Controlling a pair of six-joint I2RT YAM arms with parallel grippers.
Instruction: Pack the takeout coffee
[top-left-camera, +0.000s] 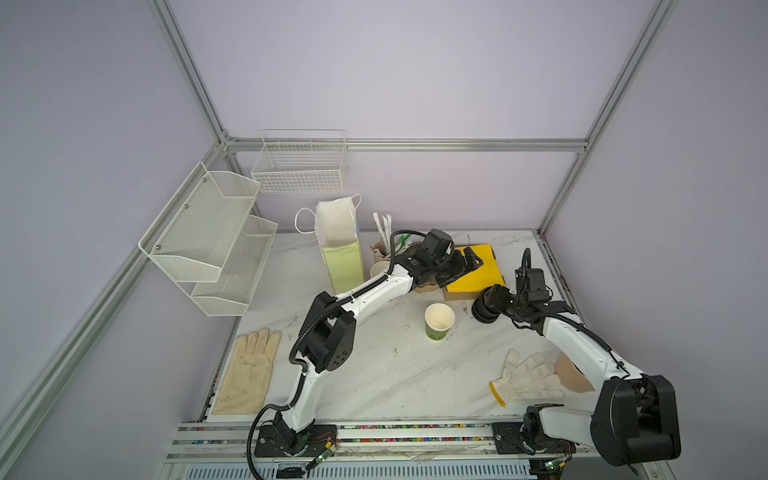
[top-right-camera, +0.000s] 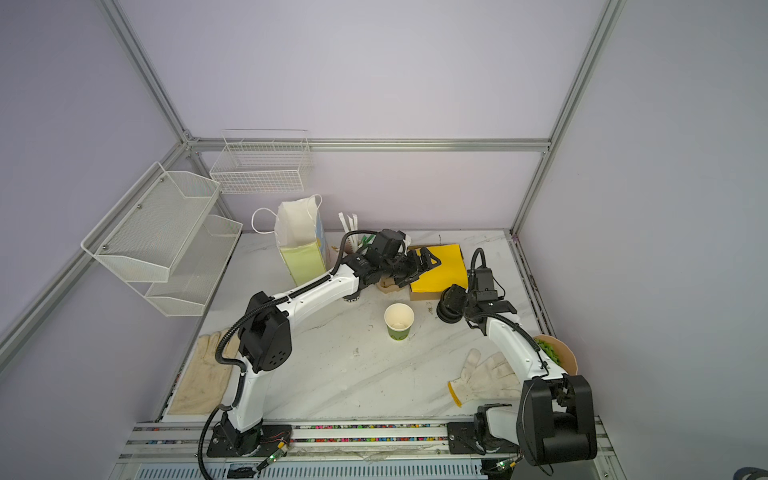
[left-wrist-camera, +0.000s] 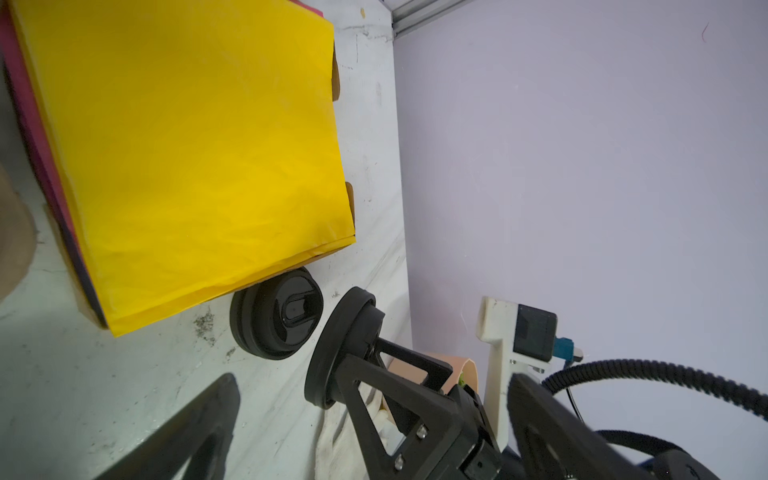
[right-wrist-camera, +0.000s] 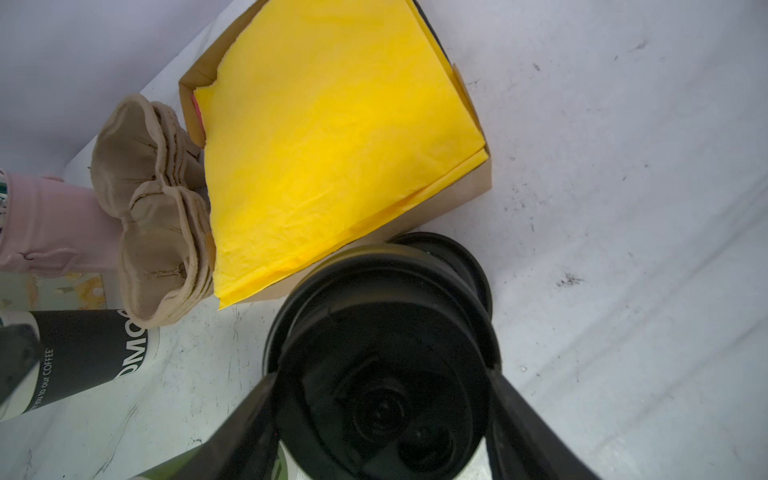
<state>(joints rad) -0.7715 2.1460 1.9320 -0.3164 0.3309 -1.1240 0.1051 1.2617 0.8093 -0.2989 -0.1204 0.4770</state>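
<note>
Now, takeout coffee (top-left-camera: 439, 323): upright, lidless, alone mid-counter (top-left-camera: 374, 374), between both arms.
Handling: probably light, thin-walled and crushable; take it gently around the green wall below the rim and keep it level.
Right hand (top-left-camera: 498, 297): pinching a black lid (left-wrist-camera: 343, 347) by its edges.
Left hand (top-left-camera: 471, 259): spread, empty, over yellow paper (top-left-camera: 482, 272).

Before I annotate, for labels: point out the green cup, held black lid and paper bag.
green cup (top-left-camera: 435, 333): a top view, side wall
black lid (right-wrist-camera: 374, 345): right wrist view, face
paper bag (top-left-camera: 344, 266): a top view, front
</note>
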